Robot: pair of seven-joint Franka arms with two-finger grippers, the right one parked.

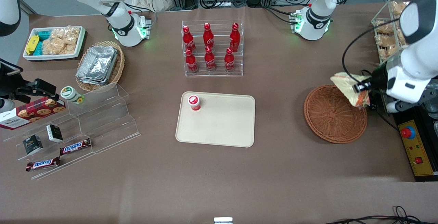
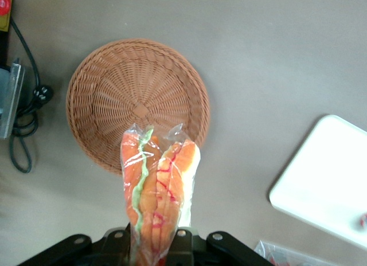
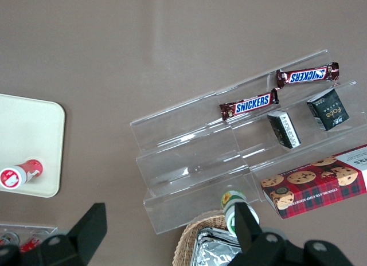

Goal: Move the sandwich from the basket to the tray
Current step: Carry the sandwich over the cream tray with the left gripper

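Observation:
The clear-wrapped sandwich [image 1: 352,88] hangs in the air above the rim of the round reddish-brown basket [image 1: 333,114], at the working arm's end of the table. My gripper [image 1: 363,88] is shut on it, and in the left wrist view the sandwich [image 2: 157,191] shows its orange and green filling edge between the fingers, above the empty basket [image 2: 103,100]. The cream tray [image 1: 222,124] lies flat mid-table, toward the parked arm's end from the basket, and a corner of the tray [image 2: 327,180] shows in the wrist view. A small red-capped bottle [image 1: 194,102] stands on one corner of the tray.
A clear rack of red cola bottles [image 1: 212,47] stands farther from the front camera than the tray. A control box with a red button [image 1: 415,145] and cables lie beside the basket. A clear stepped shelf with snacks [image 1: 68,131] and a foil-container basket [image 1: 99,65] sit toward the parked arm's end.

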